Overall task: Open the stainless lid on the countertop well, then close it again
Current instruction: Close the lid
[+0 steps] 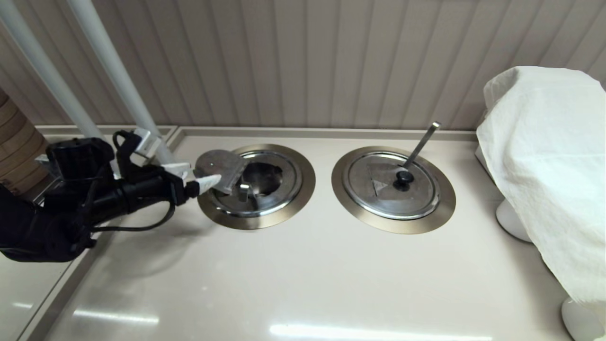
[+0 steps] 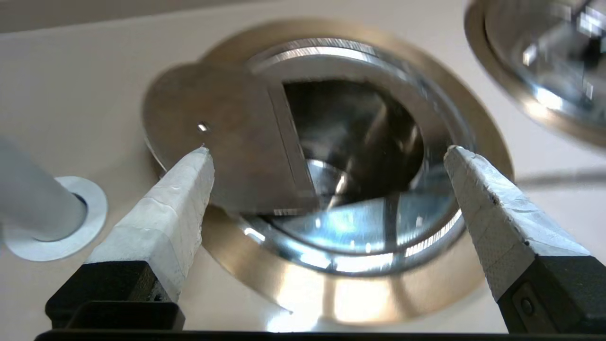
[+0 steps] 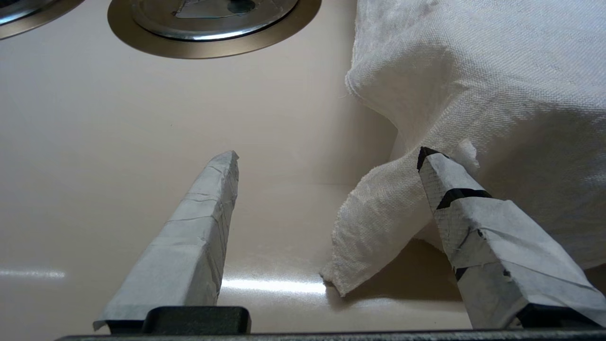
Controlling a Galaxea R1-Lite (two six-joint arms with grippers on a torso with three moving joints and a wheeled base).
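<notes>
Stainless steel gleams from two round wells sunk in a beige countertop [image 1: 303,284]. On the left, the countertop well [image 1: 303,189] is partly uncovered: the stainless lid [image 1: 220,168] has its hinged section tipped up at the well's left edge, showing the shiny basin inside. The left gripper [image 1: 201,176] sits just left of that raised section, its white-taped fingers [image 2: 189,189] spread wide and holding nothing. On the right, the twin lid [image 1: 378,189] lies flat and shut, a ladle handle [image 1: 421,142] poking out. The right gripper [image 3: 326,158] hovers with fingers spread beside a white cloth [image 1: 544,156].
</notes>
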